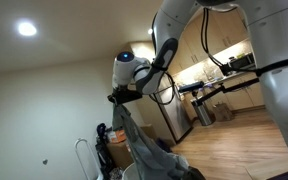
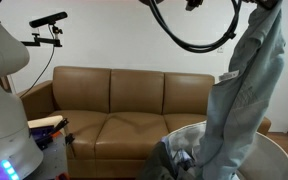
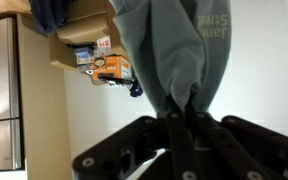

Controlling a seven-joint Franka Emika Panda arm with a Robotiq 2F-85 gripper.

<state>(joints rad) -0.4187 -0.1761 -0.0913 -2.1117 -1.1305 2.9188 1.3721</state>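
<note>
My gripper [image 3: 183,110] is shut on a fold of a grey-blue garment [image 3: 169,50] with yellow lettering, and the cloth hangs away from the pinched jaws in the wrist view. In both exterior views the garment [image 2: 246,95] dangles in a long drape from the raised gripper [image 1: 118,97]. Its lower end [image 1: 136,140] reaches down to a heap of other clothes [image 2: 179,160]. In an exterior view the gripper itself sits at the top right edge, mostly cut off.
A white basket rim [image 2: 281,153] curves around the clothes heap. A brown leather sofa [image 2: 114,105] stands behind it and a camera on a stand [image 2: 46,21] above it. A kitchen counter [image 1: 220,84] and steel fridge [image 1: 175,116] lie beyond. Boxes [image 3: 96,55] sit against a wall.
</note>
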